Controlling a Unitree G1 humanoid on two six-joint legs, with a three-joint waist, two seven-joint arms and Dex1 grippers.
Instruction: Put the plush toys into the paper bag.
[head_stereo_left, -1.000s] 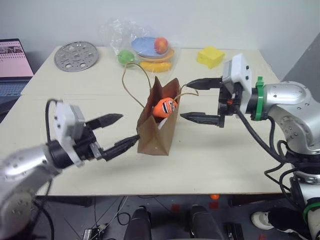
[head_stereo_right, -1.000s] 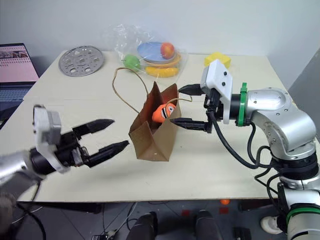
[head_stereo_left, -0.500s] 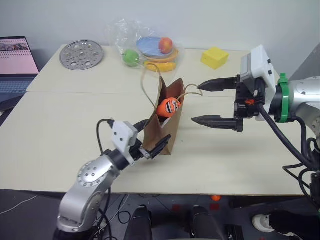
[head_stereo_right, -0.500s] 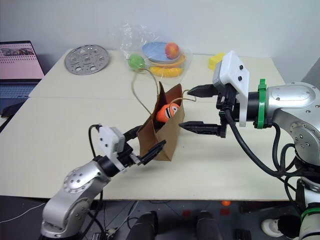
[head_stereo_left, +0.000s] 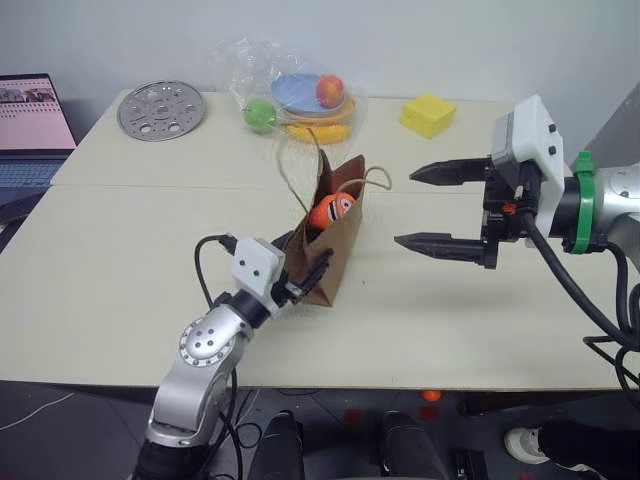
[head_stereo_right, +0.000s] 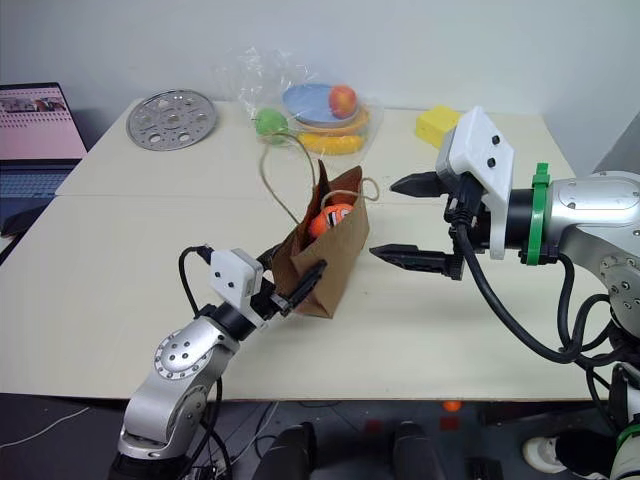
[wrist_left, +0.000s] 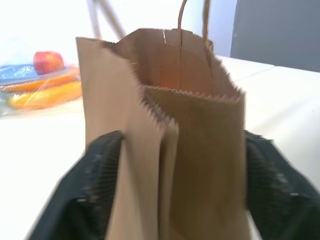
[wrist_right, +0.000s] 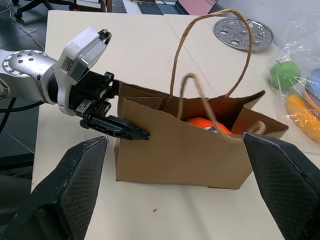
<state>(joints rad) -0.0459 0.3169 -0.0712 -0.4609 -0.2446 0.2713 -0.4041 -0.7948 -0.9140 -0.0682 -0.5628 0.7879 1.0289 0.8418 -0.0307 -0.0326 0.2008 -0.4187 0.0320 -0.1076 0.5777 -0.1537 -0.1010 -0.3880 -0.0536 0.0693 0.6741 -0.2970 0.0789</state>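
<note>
The brown paper bag (head_stereo_left: 335, 245) stands upright mid-table, its loop handles up. An orange carrot plush toy (head_stereo_left: 331, 210) with a grinning face pokes out of its open top, also seen as carrot (wrist_right: 205, 124) in the right wrist view. My left gripper (head_stereo_left: 300, 265) is at the bag's near narrow end, one black finger (wrist_left: 95, 185) on each side of the bag (wrist_left: 200, 150). My right gripper (head_stereo_left: 405, 209) hangs open to the right of the bag, a short gap from it, with nothing between its fingers.
At the table's back lie a clear plastic bag (head_stereo_left: 300, 95) holding a blue plate and plastic fruit, a yellow sponge block (head_stereo_left: 427, 113) and a round perforated metal disc (head_stereo_left: 161, 109). A laptop (head_stereo_left: 35, 115) stands at the far left.
My left gripper has come in from the left to the bag's near end, and its fingers are closing on the bag. The right gripper has drawn back a little to the right.
</note>
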